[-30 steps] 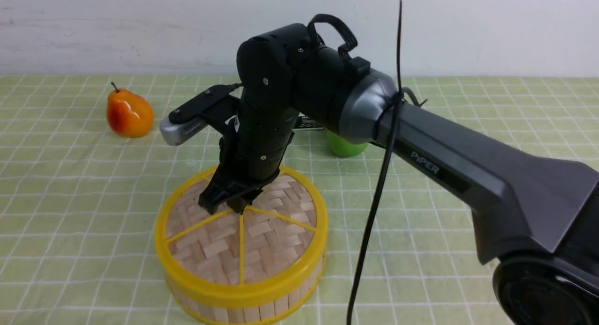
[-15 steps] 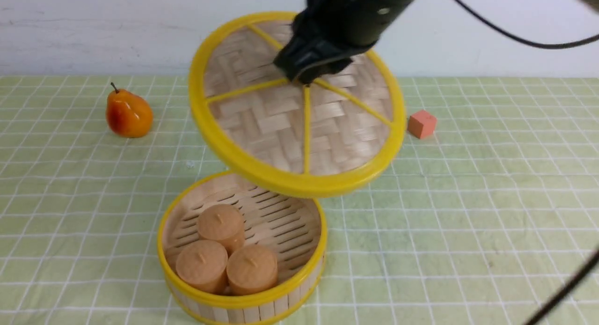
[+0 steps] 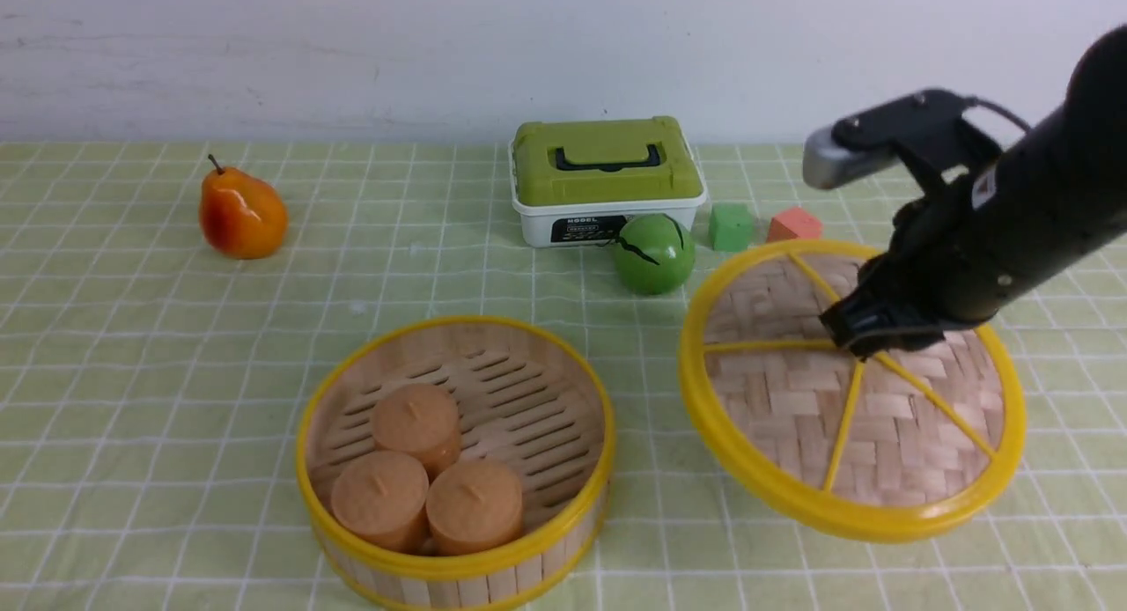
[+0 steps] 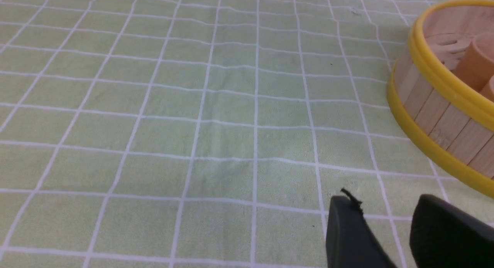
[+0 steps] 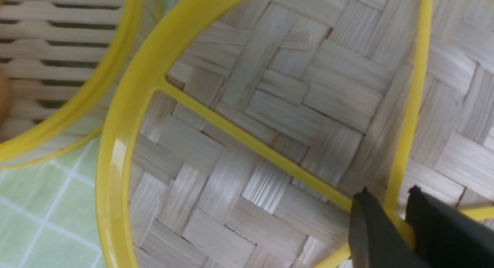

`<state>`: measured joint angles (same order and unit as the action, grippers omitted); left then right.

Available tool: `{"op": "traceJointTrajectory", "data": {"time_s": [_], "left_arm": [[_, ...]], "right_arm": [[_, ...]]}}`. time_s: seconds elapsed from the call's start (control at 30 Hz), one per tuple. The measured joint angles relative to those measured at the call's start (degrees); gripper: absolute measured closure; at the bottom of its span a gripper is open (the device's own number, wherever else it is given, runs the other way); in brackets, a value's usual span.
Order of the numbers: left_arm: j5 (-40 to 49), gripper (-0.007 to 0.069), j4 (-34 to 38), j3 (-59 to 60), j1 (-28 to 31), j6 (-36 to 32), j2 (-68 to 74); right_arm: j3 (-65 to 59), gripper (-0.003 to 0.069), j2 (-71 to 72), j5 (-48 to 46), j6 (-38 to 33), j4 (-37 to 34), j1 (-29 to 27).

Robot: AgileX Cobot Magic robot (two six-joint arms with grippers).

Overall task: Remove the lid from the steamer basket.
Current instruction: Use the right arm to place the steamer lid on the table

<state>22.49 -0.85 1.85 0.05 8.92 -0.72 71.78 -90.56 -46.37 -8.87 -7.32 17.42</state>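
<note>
Front view: lid (image 3: 792,404) within right claw (image 3: 867,347)

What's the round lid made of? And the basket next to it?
The lid looks like thin pale bamboo strips woven criss-cross, matte with visible grain, in a glossy yellow rim and spokes, likely plastic. The steamer basket has pale wooden slat walls and a slotted wooden floor, unvarnished-looking, between shiny yellow rims, probably plastic too.

right tool (image 3: 867,345) — angled down, clamped on lid (image 3: 792,404) | left tool (image 4: 384,214) — low, fingers slightly apart
</note>
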Motion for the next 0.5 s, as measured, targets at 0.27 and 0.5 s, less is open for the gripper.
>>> {"op": "traceJointTrajectory", "data": {"time_s": [0.27,0.5], "left_arm": [[0.00,0.0386,0.00,0.00,0.00,0.00,0.00],[0.00,0.0386,0.00,0.00,0.00,0.00,0.00]], "right_arm": [[-1.31,0.0579,-11.72,9.33,2.29,-0.08,-0.86],[-1.31,0.0459,-14.04,11.33,2.41,-2.00,-0.86]]}}
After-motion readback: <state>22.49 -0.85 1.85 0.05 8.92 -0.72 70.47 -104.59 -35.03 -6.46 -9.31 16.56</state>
